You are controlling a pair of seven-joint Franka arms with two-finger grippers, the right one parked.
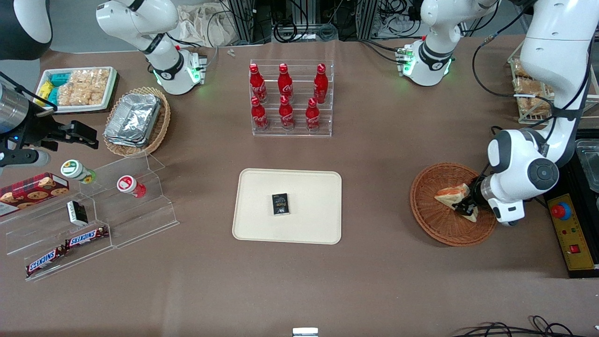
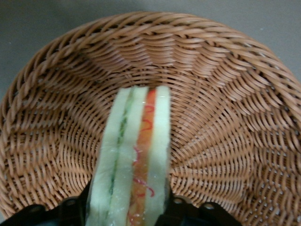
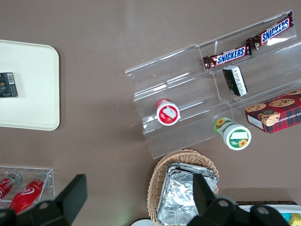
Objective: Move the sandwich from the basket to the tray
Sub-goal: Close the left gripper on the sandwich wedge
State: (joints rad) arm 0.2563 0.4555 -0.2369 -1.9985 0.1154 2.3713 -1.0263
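The claw (image 1: 464, 206) sits low inside the basket (image 1: 433, 217), its two fingers (image 2: 176, 209) pressed against the outer bread faces of the sandwich (image 1: 453, 194), so it is pinching the wedge at its wide end. The sandwich appears to rest in the basket, about at the middle of the basket (the wrist view shows the green and orange filling stripes running straight out from between the fingers).

The step in hand looks like the grasp. To do it well, the squeeze should stay light, since soft bread will likely crush or let the layers slide apart. A straight rise until the wedge clears the basket rim seems wise before any sideways travel.

The tray (image 1: 255, 224) lies on the desk (image 1: 383, 281) well apart from the basket, toward the parked arm's end. A small dark box (image 1: 280, 204) sits near the tray's middle, so a bare patch beside it would be the safer drop spot.
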